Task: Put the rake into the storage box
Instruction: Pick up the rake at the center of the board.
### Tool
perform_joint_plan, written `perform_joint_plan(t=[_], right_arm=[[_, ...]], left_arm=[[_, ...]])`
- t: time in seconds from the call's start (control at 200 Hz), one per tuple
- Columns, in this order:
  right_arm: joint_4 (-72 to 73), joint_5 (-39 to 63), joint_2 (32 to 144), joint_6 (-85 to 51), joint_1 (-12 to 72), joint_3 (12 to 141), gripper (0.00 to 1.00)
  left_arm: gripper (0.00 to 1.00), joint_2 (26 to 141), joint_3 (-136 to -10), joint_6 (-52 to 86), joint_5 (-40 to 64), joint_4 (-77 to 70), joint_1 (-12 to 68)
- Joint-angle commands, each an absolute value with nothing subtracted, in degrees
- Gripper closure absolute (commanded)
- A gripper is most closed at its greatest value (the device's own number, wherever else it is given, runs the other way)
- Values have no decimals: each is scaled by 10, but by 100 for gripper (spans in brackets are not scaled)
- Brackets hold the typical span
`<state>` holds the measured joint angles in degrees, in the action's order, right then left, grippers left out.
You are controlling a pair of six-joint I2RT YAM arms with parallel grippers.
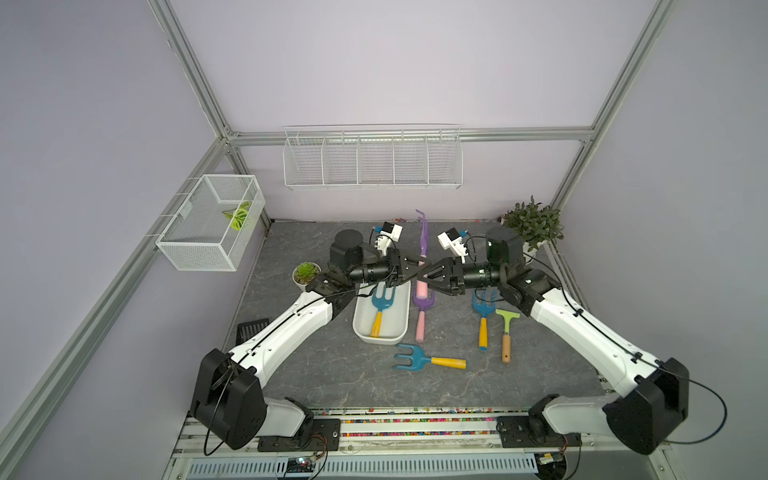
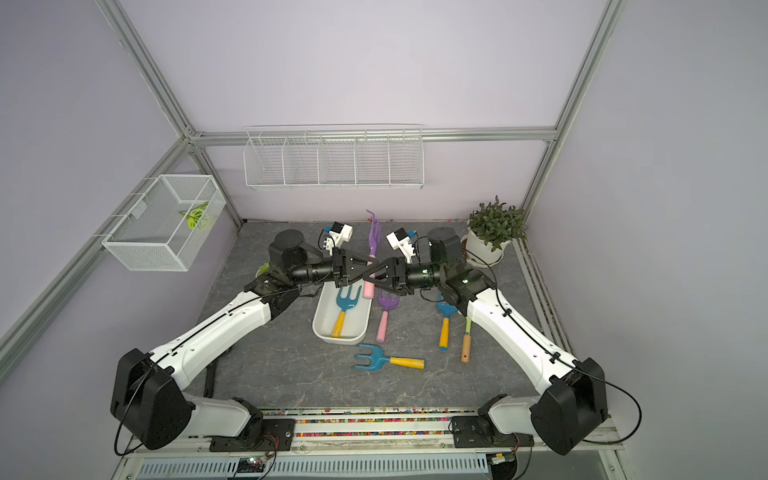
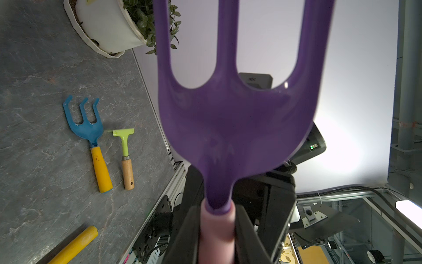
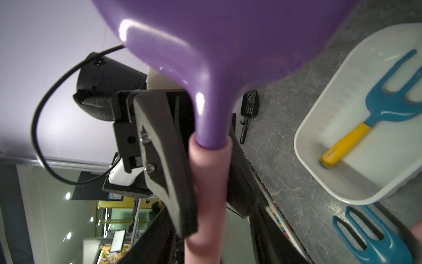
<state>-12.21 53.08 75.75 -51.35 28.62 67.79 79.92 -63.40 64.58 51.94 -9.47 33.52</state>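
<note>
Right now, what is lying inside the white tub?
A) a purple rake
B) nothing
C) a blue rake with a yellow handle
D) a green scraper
C: both top views show a blue rake with a yellow handle lying inside the white tub.

Soft, even overhead light fills the lilac-walled cell. In both top views the grey tabletop (image 1: 332, 374) carries only faint, diffuse shadows, and the aluminium frame posts (image 1: 187, 70) splay toward the picture corners under a wide lens; detail is slightly soft throughout. In the left wrist view the purple rake (image 3: 228, 128) looms close and out of focus, with the wall (image 3: 342, 118) behind it blown out to white. In the right wrist view, hard white glints sit on its glossy plastic.
</note>
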Motion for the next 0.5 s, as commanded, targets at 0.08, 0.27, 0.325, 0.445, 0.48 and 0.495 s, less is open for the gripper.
perform_joint_plan(t=[0.08, 0.27, 0.325, 0.445, 0.48, 0.495], right_arm=[[-196, 483, 698, -459, 245, 663, 31], [-209, 470, 659, -457, 210, 635, 32], [-224, 459, 655, -454, 205, 634, 34], [-300, 394, 656, -420, 199, 647, 40], [-338, 359, 659, -406, 198, 657, 40], [-355, 344, 660, -400, 198, 662, 40]], left_arm=[[100, 786, -648, 612, 522, -59, 338], [100, 780, -647, 595, 520, -31, 338], [100, 779, -647, 592, 520, -27, 338], [100, 779, -648, 579, 519, -5, 338], [100, 779, -651, 571, 517, 8, 338], [100, 779, -652, 567, 516, 15, 338]])
